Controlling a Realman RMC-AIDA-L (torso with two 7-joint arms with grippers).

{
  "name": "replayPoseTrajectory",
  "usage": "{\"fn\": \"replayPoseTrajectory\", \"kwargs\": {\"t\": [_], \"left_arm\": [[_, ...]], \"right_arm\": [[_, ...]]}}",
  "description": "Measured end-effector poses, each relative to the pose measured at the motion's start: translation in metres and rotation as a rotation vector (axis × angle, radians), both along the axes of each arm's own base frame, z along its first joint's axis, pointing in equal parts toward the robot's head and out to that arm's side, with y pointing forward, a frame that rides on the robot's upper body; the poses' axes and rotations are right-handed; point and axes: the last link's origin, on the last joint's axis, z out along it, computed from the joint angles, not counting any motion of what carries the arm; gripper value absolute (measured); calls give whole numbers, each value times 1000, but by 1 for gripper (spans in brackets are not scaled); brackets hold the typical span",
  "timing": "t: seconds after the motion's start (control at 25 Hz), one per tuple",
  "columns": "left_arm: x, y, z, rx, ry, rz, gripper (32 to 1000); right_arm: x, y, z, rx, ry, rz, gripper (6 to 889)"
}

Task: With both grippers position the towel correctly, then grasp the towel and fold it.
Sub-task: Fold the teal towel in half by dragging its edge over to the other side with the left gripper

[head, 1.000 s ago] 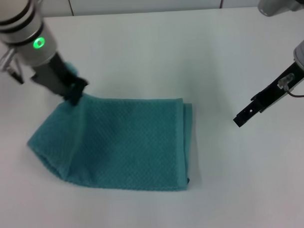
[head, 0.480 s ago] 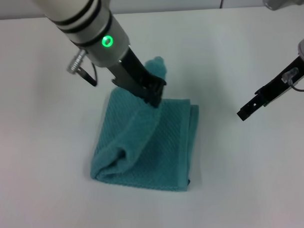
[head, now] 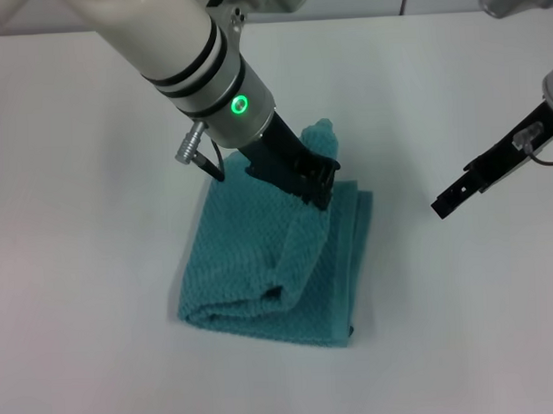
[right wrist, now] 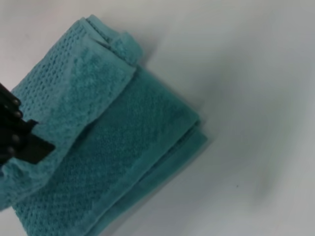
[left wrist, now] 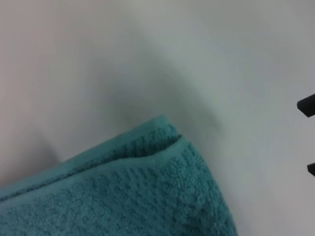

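The left tool (head: 314, 180) is clenched on a lifted corner of the towel (head: 279, 270), carrying it over the towel's right edge at frame centre; the right tool (head: 458, 197) hangs off right, grip unclear.

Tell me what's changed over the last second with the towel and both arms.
The left gripper, shut on a towel corner, carried it from the towel's far left end across to the right, over the far right corner, folding the cloth over itself. The right gripper barely moved and hangs off to the right, clear of the towel, over the white table.
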Motion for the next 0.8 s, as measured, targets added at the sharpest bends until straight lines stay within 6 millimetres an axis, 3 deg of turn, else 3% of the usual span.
{"fn": "replayPoseTrajectory", "kwargs": {"t": [0.52,0.76,0.8], "left_arm": [[-2,1,-1,-7,-1,6,202],[-3,1,-1,-9,6,6,436],[-3,1,-1,-10,8,7,560]], "right_arm": [[1,-1,0,0,0,-4,854],[2,-1,0,0,0,-5,854],[2,-1,0,0,0,-6,854]]}}
